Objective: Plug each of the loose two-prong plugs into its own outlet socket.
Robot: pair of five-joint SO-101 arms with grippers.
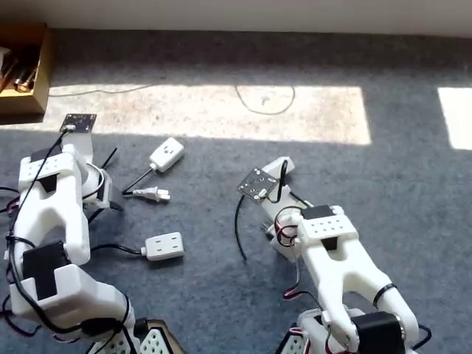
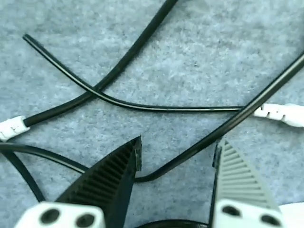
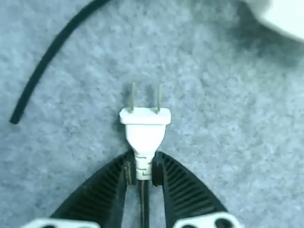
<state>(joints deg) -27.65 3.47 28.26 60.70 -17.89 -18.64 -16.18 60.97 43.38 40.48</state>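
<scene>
Over grey carpet (image 3: 237, 118), clamping the right gripper (image 3: 140, 168) on the neck of the white two-prong plug (image 3: 144, 124); holding the left gripper (image 2: 178, 154) apart, seemingly straddling a black cord (image 2: 247, 111).

Bright sun patches on the far carpet (image 1: 221, 114), soft even shade nearer.

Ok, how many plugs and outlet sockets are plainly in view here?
Two-prong plugs: 2, one loose plug, one held plug in the right gripper.
Outlet sockets: 2, far outlet, near outlet.
Total: 4; a white block by that gripper is unclear.
</scene>
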